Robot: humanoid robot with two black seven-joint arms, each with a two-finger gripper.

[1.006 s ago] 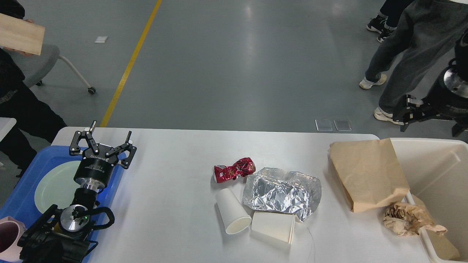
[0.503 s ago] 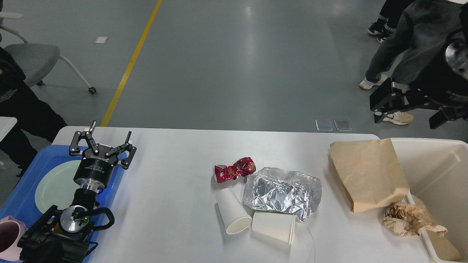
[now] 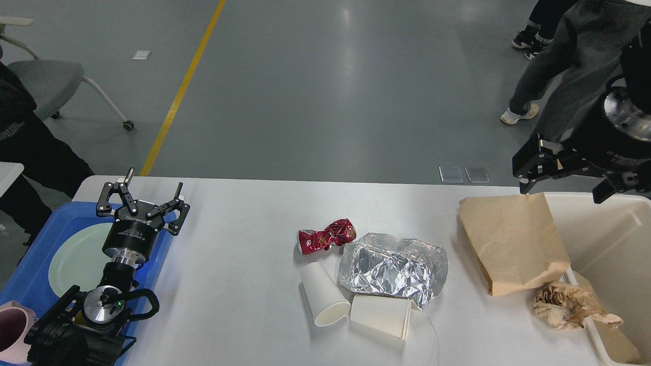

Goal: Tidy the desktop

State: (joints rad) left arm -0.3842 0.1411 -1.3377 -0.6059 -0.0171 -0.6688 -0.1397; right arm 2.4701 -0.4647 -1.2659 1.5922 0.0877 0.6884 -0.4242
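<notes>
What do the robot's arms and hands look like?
Both arms are black. The left gripper has two thin black fingers with small silver bolts, sitting on a round black wrist with tiny white lettering. Lower down is a shiny silver joint with a little green light and a looping black cable. The right gripper has chunkier black fingers and a silver ring behind.

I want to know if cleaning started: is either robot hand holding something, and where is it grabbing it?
Nothing is held. The left gripper is open and empty above the blue tray; the right gripper is open above the brown paper bag.
</notes>
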